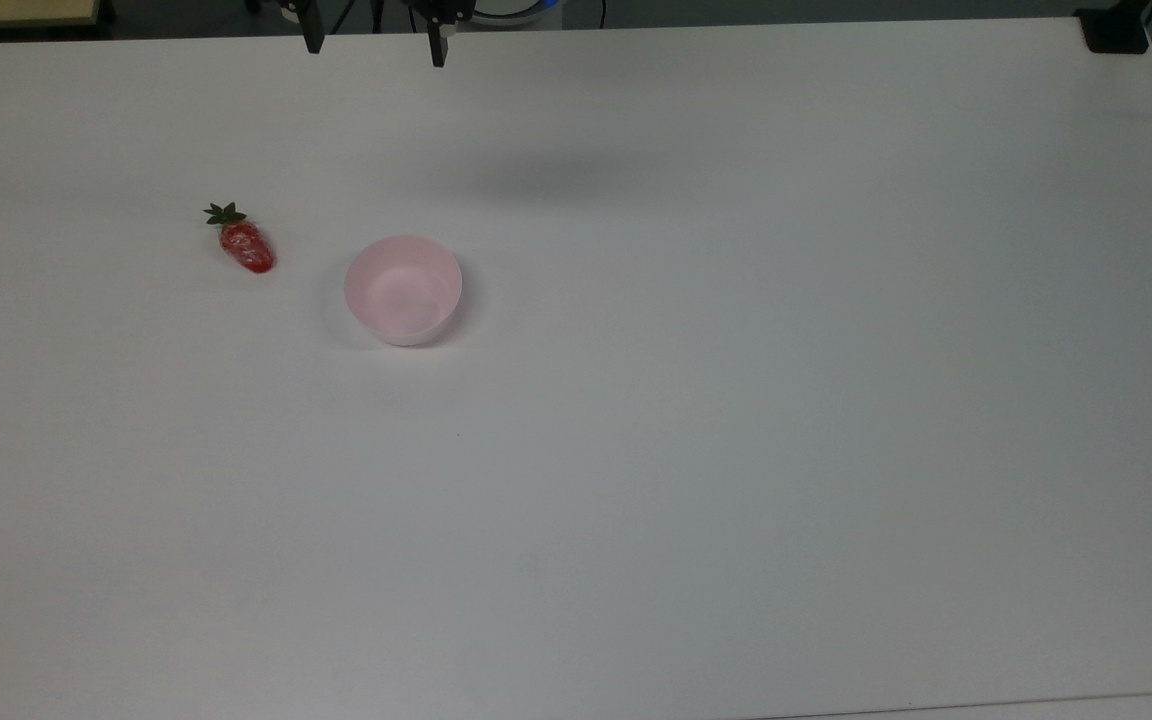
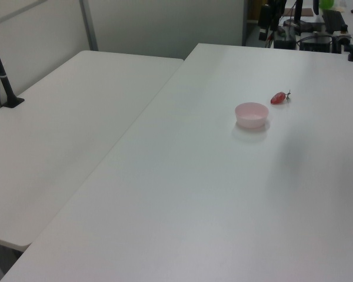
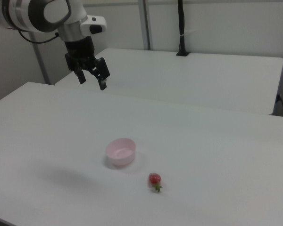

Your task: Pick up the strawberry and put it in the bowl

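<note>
The gripper (image 3: pixel 91 78) hangs high above the table (image 1: pixel 736 450), well apart from the bowl (image 1: pixel 403 290), its 2 fingers spread wide and holding nothing. The strawberry (image 1: pixel 246 246) lies on its side near the bowl, on the top view's left. Glossy and tapered, it could likely squirt from a pinch near its tip, or roll if 1 finger lands first.

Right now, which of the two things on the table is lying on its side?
The strawberry lies on its side, its green cap towards the top view's upper left. The pink bowl stands upright, opening upward.
</note>
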### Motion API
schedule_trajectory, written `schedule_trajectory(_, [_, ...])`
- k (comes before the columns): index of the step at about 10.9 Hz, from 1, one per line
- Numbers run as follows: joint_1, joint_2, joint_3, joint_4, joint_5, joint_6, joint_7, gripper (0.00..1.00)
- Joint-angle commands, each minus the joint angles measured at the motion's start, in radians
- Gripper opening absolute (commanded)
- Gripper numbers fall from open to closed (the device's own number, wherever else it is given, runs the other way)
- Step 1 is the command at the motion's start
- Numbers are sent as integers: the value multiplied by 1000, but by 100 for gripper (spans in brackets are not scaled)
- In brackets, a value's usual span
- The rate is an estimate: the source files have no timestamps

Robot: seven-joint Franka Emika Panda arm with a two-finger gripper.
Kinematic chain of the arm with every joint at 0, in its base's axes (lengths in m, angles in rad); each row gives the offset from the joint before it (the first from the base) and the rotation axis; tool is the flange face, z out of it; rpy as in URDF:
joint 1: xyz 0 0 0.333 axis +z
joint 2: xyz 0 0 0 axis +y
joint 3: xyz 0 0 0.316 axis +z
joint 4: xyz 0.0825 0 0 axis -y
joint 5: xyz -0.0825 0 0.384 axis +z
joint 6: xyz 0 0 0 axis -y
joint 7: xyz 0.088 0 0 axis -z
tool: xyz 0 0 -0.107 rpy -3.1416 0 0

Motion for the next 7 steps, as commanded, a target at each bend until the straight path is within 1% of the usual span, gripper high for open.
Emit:
schedule_trajectory(1, [21, -21, -17, -15, 13, -25, -9, 100])
schedule_trajectory(6, [14, -24, -17, -15, 13, -26, -16, 100])
schedule_trajectory(7, [7, -30, -26, -15, 13, -28, -33, 100])
